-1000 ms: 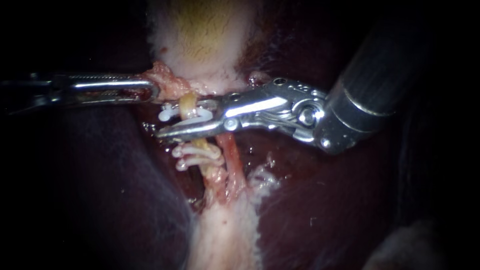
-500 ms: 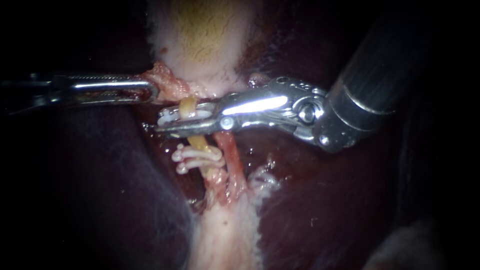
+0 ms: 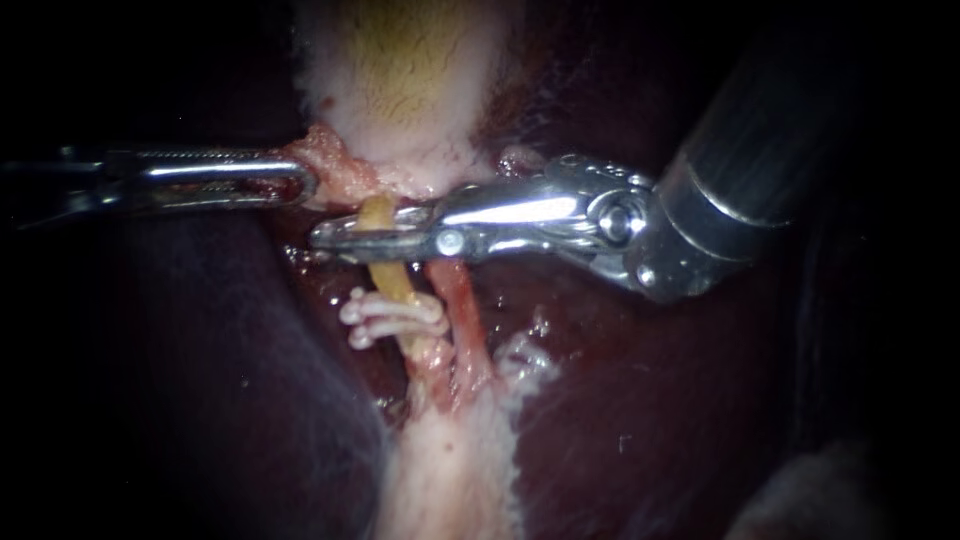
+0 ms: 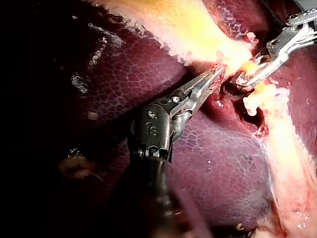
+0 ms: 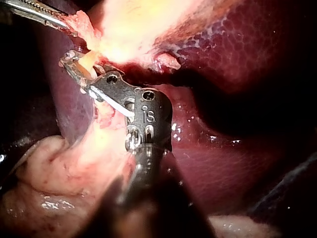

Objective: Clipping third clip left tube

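Jaws of the right instrument [image 3: 370, 238] clamped on the left tube [image 3: 388, 282]

The jaws stand nearly together, pressing this yellowish tube from both sides, just above two white clips [image 3: 385, 315]. The left instrument [image 3: 295, 182] grips pink tissue [image 3: 335, 168] at the lower edge of the gallbladder [image 3: 400, 80].

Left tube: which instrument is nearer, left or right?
Right. The right instrument is clamped across the left tube, just above the two clips. The left instrument grips tissue up beside the tube, clear of it.
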